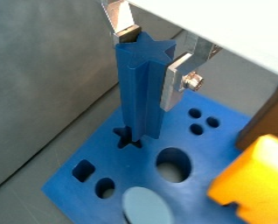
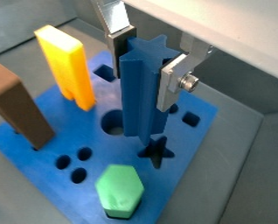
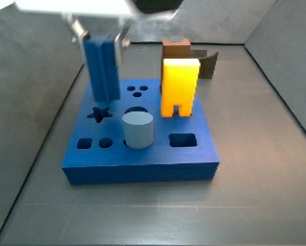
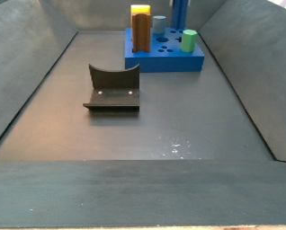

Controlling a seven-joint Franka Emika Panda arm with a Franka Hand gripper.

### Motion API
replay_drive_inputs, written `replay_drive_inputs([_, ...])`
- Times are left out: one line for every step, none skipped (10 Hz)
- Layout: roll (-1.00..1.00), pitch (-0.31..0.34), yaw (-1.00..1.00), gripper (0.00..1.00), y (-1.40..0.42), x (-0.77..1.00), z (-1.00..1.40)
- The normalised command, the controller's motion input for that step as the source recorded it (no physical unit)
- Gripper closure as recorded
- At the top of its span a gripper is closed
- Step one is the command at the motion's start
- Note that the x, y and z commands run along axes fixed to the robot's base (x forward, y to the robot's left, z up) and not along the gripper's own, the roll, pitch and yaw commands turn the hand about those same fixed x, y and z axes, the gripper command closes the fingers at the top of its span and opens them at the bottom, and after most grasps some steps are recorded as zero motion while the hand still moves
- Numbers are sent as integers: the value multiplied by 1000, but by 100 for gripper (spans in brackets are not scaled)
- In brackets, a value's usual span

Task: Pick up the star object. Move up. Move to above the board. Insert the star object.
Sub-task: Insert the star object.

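You are looking at the gripper [image 1: 153, 59] poised over the board [image 1: 211, 131], a thick blue rectangular block with shaped holes in its top. Its flat silver fingers [image 1: 177, 80] pinch the star object [image 1: 142, 92], a tall dark-blue ridged prism, near the prism's upper end; both wrist views show a plate pressed against each side. The prism stands upright. In a wrist view its lower end sits right at the star-shaped hole [image 2: 156, 150], and you cannot tell whether it has entered or is just above the opening. In a side view the prism [image 3: 102, 67] rises near the board's rear left part, with the star hole [image 3: 100, 114] showing just beside its foot.

Around it on the board [image 3: 142, 165] you can see a light-blue cylinder peg [image 3: 138, 128] standing upright in front of the prism, a yellow rectangular block [image 3: 180, 85] upright to the right, and a brown block [image 3: 179, 48] behind that. A green hexagonal peg [image 2: 119, 190] stands near a board corner in a wrist view. An empty square hole [image 3: 184, 140] and a group of three small dots [image 3: 140, 91] are visible in the board's top.

In a side view the dark L-shaped fixture [image 4: 113, 88] stands on the grey floor [image 4: 146, 135], well apart from the board [image 4: 167, 63]. No writing or brand mark can be read anywhere.
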Motion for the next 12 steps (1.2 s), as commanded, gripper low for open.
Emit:
replay_drive_inputs([-33, -91, -363, 100, -31, -277, -423])
replay_drive_inputs([-1, -41, -337, 100, -11, -251, -360])
replay_drive_inputs([0, -19, -320, 100, -23, -214, -386])
replay_drive_inputs([-34, -10, -263, 100, -63, -26, -220])
replay_drive_inputs([-34, -17, -186, 100, -63, 0, -129])
replay_drive_inputs([-23, -11, -146, 100, -37, 0, -126])
replay_drive_inputs([0, 0, -117, 100, -11, 6, -171])
replay_drive_inputs([0, 0, -80, 100, 0, 6, -209])
replay_drive_inputs([10, 0, -57, 100, 0, 31, -251])
replay_drive_inputs([46, 0, -9, 100, 0, 43, -309])
replay_drive_inputs([47, 0, 0, 100, 0, 60, -317])
replay_drive_inputs([30, 0, -11, 100, 0, 140, -323])
